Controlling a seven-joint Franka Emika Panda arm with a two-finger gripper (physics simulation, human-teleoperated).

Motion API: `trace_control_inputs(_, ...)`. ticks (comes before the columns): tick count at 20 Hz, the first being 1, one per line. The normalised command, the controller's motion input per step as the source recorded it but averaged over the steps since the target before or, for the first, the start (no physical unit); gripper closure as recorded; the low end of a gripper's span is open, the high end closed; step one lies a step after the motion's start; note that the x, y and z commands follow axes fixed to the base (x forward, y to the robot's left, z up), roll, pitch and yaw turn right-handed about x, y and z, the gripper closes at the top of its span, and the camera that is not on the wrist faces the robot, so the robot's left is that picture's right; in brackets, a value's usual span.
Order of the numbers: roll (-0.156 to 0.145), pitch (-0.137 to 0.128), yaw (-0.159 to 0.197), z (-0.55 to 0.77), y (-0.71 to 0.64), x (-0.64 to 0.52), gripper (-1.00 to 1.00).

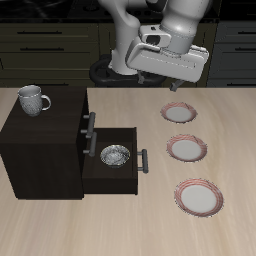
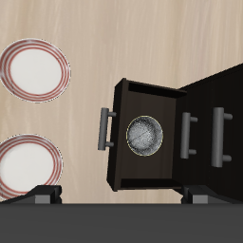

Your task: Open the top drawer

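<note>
Top drawer (image 1: pixel 88 122) shut above pulled-out bowl-holding drawer (image 1: pixel 125 178).

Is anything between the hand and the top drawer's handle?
Nothing visible. The hand hangs open above. A lower drawer, pulled out with a bowl inside, juts beneath the top drawer, not across its handle.

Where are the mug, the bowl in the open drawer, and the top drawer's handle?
mug (image 1: pixel 33 100), exterior view, on its body.
bowl (image 1: pixel 115 155), exterior view, on its inside.
top drawer (image 1: pixel 90 122), exterior view, on its bar handle.
</note>
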Motion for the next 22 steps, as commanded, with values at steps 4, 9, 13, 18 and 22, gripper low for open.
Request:
trace_control_inputs(4,-0.111,-0.001,0.036,-0.07,-0.08,0.12,-1.0)
trace_control_inputs(9,-0.158,0.0,0.03,0.04,-0.25,0.21,-1.0)
trace_control_inputs(13,-0.2,0.026,0.014,0.05,-0.29,0.19,-1.0)
trace_control_inputs(18,-0.097,0.012,0.03,0.02,-0.21,0.07,-1.0)
trace_control_inputs(22,-0.093,0.029,0.023,-0.06,-0.08,-0.13,-1.0)
